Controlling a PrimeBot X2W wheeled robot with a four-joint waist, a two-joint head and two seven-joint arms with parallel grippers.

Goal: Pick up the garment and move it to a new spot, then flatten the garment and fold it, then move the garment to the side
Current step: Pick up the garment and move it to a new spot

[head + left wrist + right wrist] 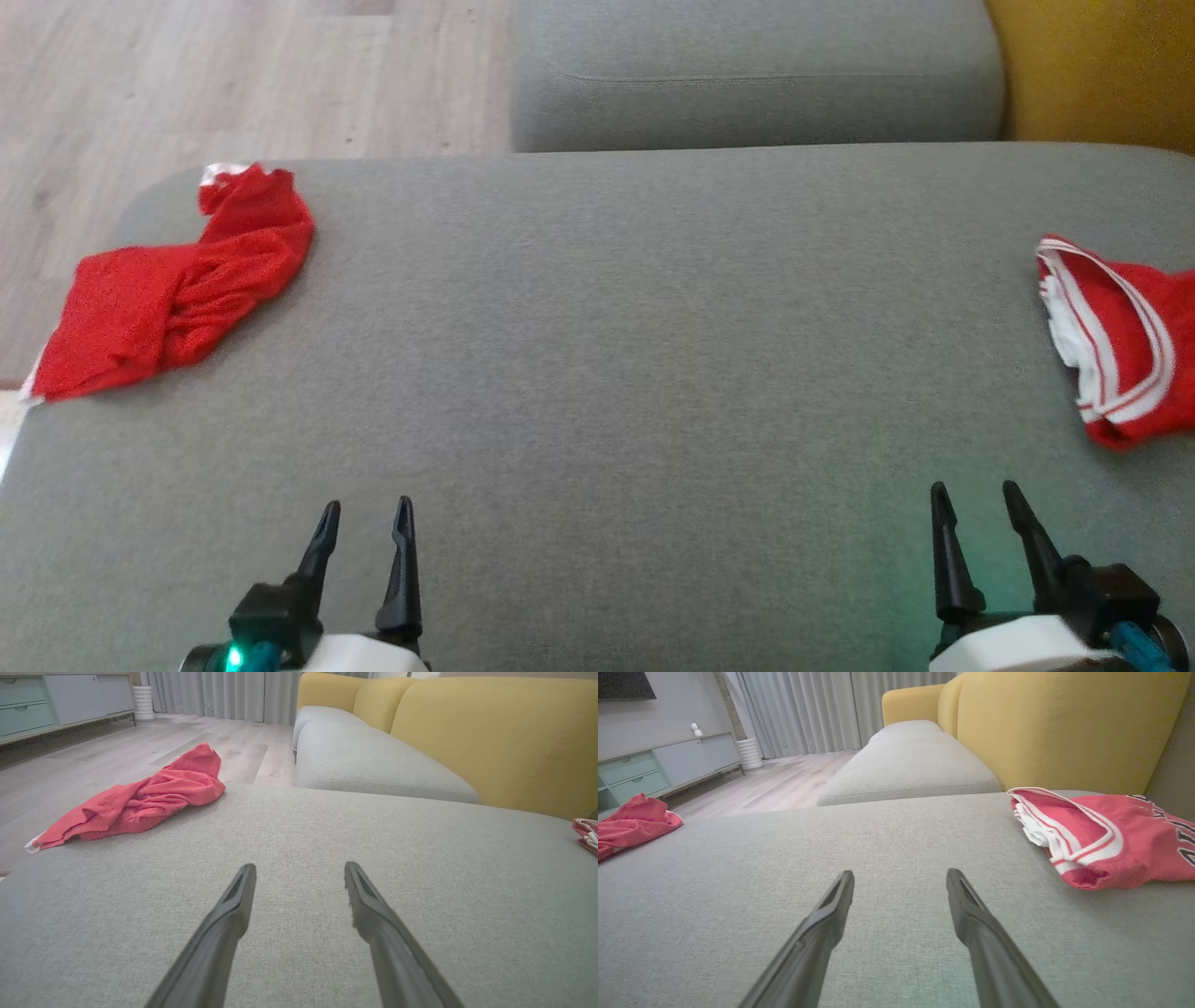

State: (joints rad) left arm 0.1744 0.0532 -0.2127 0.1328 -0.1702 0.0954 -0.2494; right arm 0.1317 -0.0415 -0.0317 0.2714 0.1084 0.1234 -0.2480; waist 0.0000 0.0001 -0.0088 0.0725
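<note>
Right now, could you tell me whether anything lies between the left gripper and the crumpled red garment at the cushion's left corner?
Nothing visible does. Only bare grey cushion lies between the open left gripper and the crumpled red garment. The striped red garment lies far off at the right edge, clear of that path.

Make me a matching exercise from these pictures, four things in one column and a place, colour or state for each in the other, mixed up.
Column one
1. plain red garment
2. red garment with white stripes
3. left gripper
4. sofa back

Column two
A. yellow, beyond the grey cushion at far right
B. crumpled at the cushion's far left corner
C. open, fingers apart, holding nothing
D. lying at the cushion's right edge

Pairs: 1-B, 2-D, 3-C, 4-A
</note>
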